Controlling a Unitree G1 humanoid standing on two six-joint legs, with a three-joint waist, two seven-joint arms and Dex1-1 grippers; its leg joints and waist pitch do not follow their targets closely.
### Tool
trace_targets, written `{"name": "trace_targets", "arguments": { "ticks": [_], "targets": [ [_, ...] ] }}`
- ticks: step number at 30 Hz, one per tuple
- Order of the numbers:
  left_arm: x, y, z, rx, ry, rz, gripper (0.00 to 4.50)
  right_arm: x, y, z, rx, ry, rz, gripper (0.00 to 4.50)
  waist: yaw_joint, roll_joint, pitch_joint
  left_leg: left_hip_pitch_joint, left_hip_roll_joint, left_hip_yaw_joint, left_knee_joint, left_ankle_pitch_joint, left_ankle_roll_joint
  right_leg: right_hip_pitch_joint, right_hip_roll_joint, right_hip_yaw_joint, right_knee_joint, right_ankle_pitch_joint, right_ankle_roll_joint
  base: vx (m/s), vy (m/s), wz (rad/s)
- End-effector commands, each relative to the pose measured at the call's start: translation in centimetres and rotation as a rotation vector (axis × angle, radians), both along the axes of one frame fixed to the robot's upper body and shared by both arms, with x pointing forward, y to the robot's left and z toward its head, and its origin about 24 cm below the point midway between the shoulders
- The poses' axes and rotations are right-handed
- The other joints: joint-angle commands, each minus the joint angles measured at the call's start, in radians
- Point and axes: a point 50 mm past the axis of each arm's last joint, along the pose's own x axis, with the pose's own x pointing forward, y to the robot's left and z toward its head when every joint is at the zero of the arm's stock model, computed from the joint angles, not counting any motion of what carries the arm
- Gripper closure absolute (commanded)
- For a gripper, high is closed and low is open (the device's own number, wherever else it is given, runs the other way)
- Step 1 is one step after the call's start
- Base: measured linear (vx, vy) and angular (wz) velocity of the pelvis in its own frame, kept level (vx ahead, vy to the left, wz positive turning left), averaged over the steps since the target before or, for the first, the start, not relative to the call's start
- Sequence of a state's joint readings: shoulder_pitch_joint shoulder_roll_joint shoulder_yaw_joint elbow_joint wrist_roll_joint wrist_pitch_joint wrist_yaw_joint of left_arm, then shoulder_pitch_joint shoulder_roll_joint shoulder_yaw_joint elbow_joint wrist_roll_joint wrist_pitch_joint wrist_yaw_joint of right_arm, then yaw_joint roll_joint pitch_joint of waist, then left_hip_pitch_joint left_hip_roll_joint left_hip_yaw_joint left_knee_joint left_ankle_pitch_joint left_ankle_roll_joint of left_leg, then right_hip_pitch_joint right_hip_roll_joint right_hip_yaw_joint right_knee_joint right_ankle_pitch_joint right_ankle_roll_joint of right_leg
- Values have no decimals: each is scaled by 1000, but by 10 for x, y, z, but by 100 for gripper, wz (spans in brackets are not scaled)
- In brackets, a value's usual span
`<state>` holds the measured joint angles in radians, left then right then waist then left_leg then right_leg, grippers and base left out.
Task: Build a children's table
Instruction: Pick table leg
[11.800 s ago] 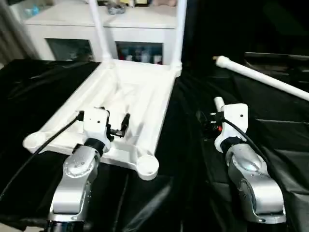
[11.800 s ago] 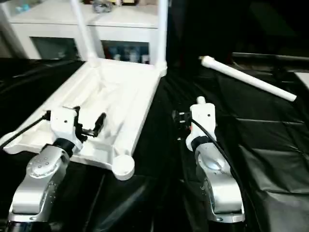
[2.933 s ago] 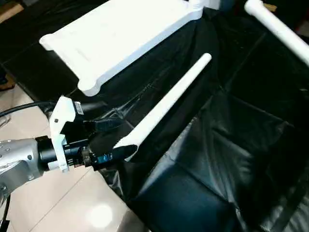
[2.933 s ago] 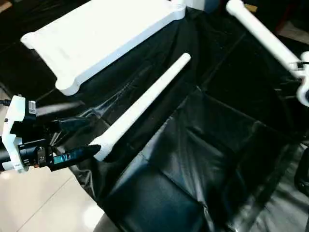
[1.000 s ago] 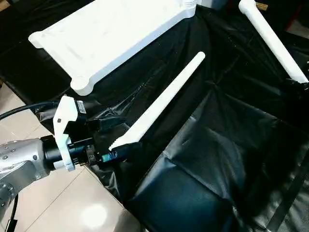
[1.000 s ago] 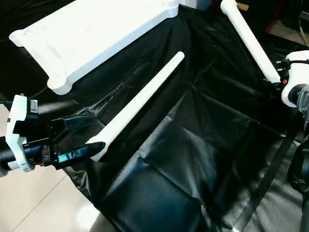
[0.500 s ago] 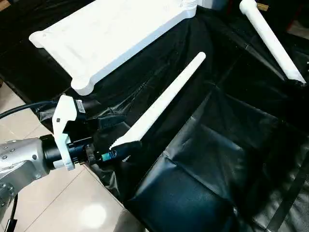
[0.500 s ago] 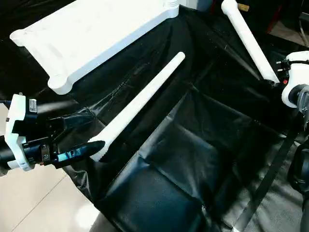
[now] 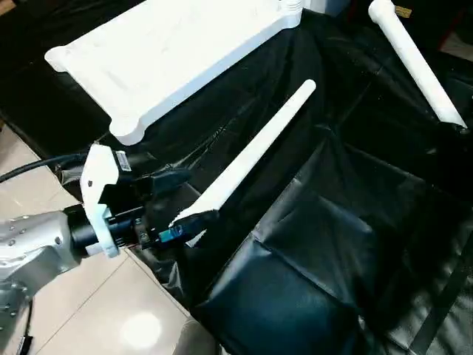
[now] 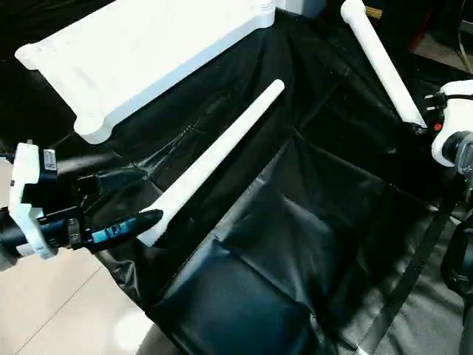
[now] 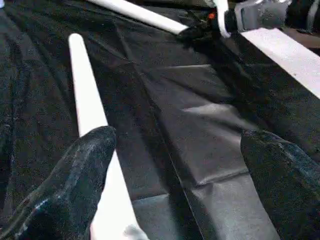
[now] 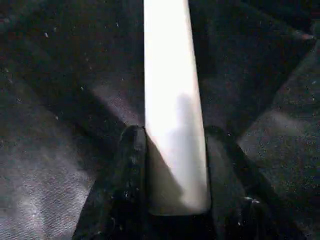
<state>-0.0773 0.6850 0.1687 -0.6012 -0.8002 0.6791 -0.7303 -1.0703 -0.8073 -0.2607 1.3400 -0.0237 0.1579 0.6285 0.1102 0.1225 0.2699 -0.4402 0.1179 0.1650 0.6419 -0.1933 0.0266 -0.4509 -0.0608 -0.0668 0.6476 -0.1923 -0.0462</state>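
My left forearm (image 9: pixel 29 248) is rounded silver metal ending in a black wrist collar. A white angular housing (image 9: pixel 98 177) sits above it, fed by a black cable (image 9: pixel 33 168). The left tool (image 9: pixel 177 198) has black fingers (image 11: pixel 75 185) with a blue marking; the right tool (image 10: pixel 425 115) has a white housing and a red spot.

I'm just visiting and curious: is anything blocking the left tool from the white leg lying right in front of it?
Nothing visible is. The left tool stands open above the wide end of the near leg, which lies on the black sheet. The right tool is closed on the other leg, well off to the side.
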Motion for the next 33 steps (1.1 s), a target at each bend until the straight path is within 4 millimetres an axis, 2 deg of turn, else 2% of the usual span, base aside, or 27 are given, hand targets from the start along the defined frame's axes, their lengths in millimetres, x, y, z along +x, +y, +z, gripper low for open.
{"name": "trace_targets", "arguments": {
  "ticks": [1, 3, 4, 6, 11, 14, 15, 16, 17, 18, 19, 20, 21, 23, 24, 25, 27, 28, 30, 31, 32, 33],
  "targets": [
    [0, -1, -5, 4, 3, 18, 0, -5, -12, 20, 52, -135, -46, 329, -8, -60, -120, 27, 94, -41, -49, 50, 271, 73, -94, 60, -55, -83, -327, 0, 0, 0],
    [0, -2, -6, -3, 4, 20, 0, -4, -11, 22, 57, -157, -35, 329, -11, -58, -119, 28, 95, -41, -50, 39, 266, 71, -93, 59, -58, -105, -322, 0, 0, 0],
    [0, -4, -7, -9, 4, 21, 0, -3, -10, 24, 65, -174, -21, 329, -13, -64, -120, 31, 96, -39, -51, 31, 260, 69, -92, 59, -60, -114, -322, 0, 0, 0],
    [0, -4, -8, -15, 2, 28, 0, -2, -8, 26, 86, -199, -10, 329, -12, -61, -120, 32, 96, -39, -52, 15, 250, 69, -93, 60, -61, -126, -322, 0, 0, 0],
    [6, -3, -11, -4, -39, 124, 0, -1, -6, 30, 138, -277, 7, 329, -17, -82, -122, 35, 99, -32, -57, -33, 221, 71, -96, 62, -70, -167, -311, 0, 0, 0],
    [15, -6, -18, 24, -65, 229, 0, -5, -9, 30, 198, -346, 20, 329, -18, -79, -125, 40, 102, -30, -58, -57, 208, 69, -96, 62, -74, -188, -302, 0, 0, 0],
    [16, -8, -20, 18, -64, 242, 0, -7, -10, 28, 207, -362, 25, 329, -14, -73, -125, 44, 106, -27, -60, -69, 194, 65, -96, 62, -77, -188, -300, 0, 0, 0],
    [16, -12, -23, 8, -62, 247, 0, -9, -11, 24, 225, -378, 28, 329, -13, -66, -129, 43, 106, -28, -59, -63, 193, 68, -96, 62, -74, -170, -301, 0, 0, 0],
    [16, -13, -24, 6, -61, 248, 0, -9, -11, 24, 228, -380, 28, 329, -13, -69, -131, 45, 107, -26, -60, -59, 191, 67, -95, 61, -72, -146, -311, 0, 0, 0],
    [17, -14, -25, -2, -62, 253, 0, -10, -11, 22, 240, -391, 33, 329, -11, -60, -133, 43, 107, -27, -59, -59, 191, 69, -96, 60, -69, -136, -318, 0, 0, 0],
    [18, -15, -26, -9, -64, 257, 0, -11, -11, 21, 250, -402, 35, 329, -12, -69, -134, 37, 106, -27, -60, -58, 193, 74, -99, 59, -67, -113, -326, 0, 0, 0],
    [19, -16, -26, -17, -64, 259, 0, -11, -11, 21, 270, -415, 35, 329, -12, -69, -134, 37, 106, -27, -60, -58, 193, 74, -99, 59, -67, -113, -326, 0, 0, 0],
    [20, -17, -27, -24, -66, 260, 0, -12, -11, 20, 288, -429, 38, 329, -8, -46, -136, 38, 105, -28, -57, -55, 192, 73, -100, 57, -65, -102, -328, 0, 0, 0],
    [24, -19, -29, -24, -67, 245, 0, -14, -11, 17, 303, -446, 54, 329, -8, -46, -137, 37, 105, -27, -59, -51, 203, 73, -98, 55, -61, -61, -335, 0, 0, 0],
    [25, -19, -29, -19, -70, 241, 0, -15, -11, 16, 304, -448, 62, 329, -9, -51, -138, 36, 104, -26, -59, -50, 209, 74, -99, 56, -62, -56, -334, 0, 0, 0],
    [26, -19, -30, -17, -73, 243, 0, -16, -11, 14, 310, -447, 70, 329, -10, -51, -142, 35, 104, -24, -57, -47, 218, 77, -103, 55, -60, -59, -331, 0, 0, 0],
    [29, -18, -30, -11, -83, 275, 0, -20, -12, 12, 321, -446, 96, 329, -10, -53, -141, 34, 103, -22, -57, -51, 220, 77, -103, 55, -64, -76, -326, 0, 0, 0],
    [29, -18, -30, -11, -83, 275, 0, -20, -12, 12, 321, -446, 96, 329, -7, -50, -142, 38, 105, -22, -57, -57, 215, 75, -105, 55, -66, -93, -320, 0, 0, 0],
    [31, -15, -32, 18, -103, 342, 0, -27, -12, 7, 337, -443, 144, 329, -13, -75, -146, 35, 104, -21, -59, -45, 218, 79, -104, 56, -66, -94, -315, 0, 0, 0],
    [32, -14, -34, 33, -115, 375, 0, -31, -12, 5, 344, -442, 170, 329, -10, -61, -144, 35, 107, -22, -58, -37, 231, 75, -103, 56, -69, -99, -293, 0, 0, 0],
    [33, -13, -35, 30, -111, 403, 0, -35, -9, 2, 348, -438, 196, 329, -9, -63, -144, 34, 106, -24, -59, -33, 234, 78, -102, 55, -69, -97, -284, 0, 0, 0],
    [33, -13, -36, 29, -115, 421, 0, -38, -7, 0, 346, -438, 206, 330, -11, -69, -150, 38, 109, -25, -59, -34, 231, 76, -103, 53, -69, -109, -283, 0, 0, 0]
  ]
}}
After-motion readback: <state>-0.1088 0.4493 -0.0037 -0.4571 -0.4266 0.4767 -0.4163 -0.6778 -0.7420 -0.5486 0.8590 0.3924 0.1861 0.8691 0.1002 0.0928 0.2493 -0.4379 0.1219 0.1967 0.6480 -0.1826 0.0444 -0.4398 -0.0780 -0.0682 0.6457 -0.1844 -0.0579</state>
